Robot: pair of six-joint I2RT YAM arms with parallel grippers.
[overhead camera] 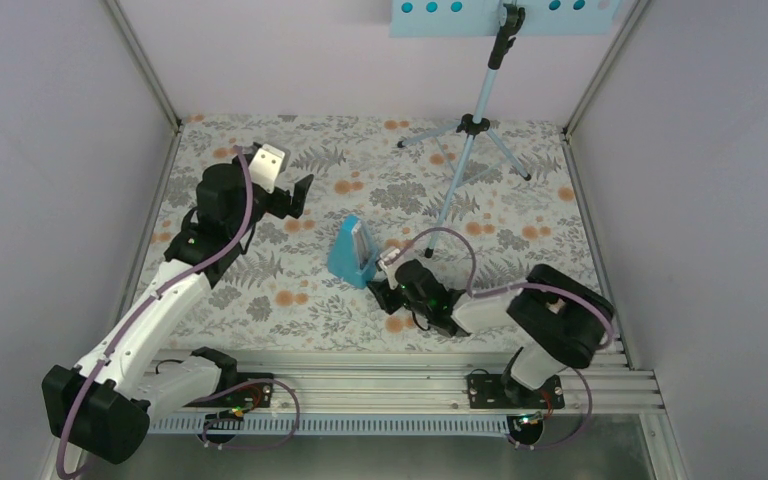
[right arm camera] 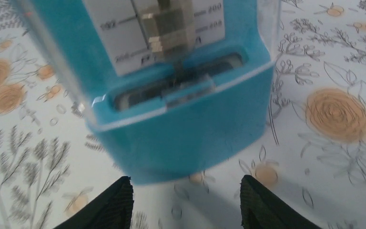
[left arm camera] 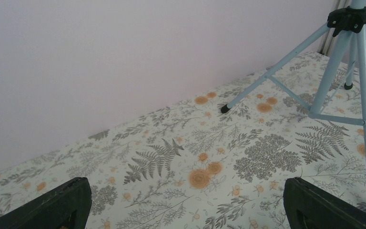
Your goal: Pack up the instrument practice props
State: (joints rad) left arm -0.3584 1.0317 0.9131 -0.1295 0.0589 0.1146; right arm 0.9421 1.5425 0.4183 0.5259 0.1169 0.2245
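Observation:
A light blue wedge-shaped metronome (overhead camera: 351, 252) stands upright mid-table. In the right wrist view the metronome (right arm camera: 181, 109) fills the upper frame, its brass weight and white scale showing. My right gripper (overhead camera: 384, 274) lies low just right of it, open; its black fingertips (right arm camera: 107, 205) stop short of the base and touch nothing. The light blue tripod music stand (overhead camera: 472, 125) rises at the back right, its perforated desk (overhead camera: 505, 15) at the top edge. My left gripper (overhead camera: 292, 195) hovers open at the back left, facing the stand's legs (left arm camera: 333, 71). The sheet-music pages are out of view.
A floral cloth (overhead camera: 300, 290) covers the table. Lilac walls close in the left, back and right sides. An aluminium rail (overhead camera: 400, 385) carrying both arm bases runs along the near edge.

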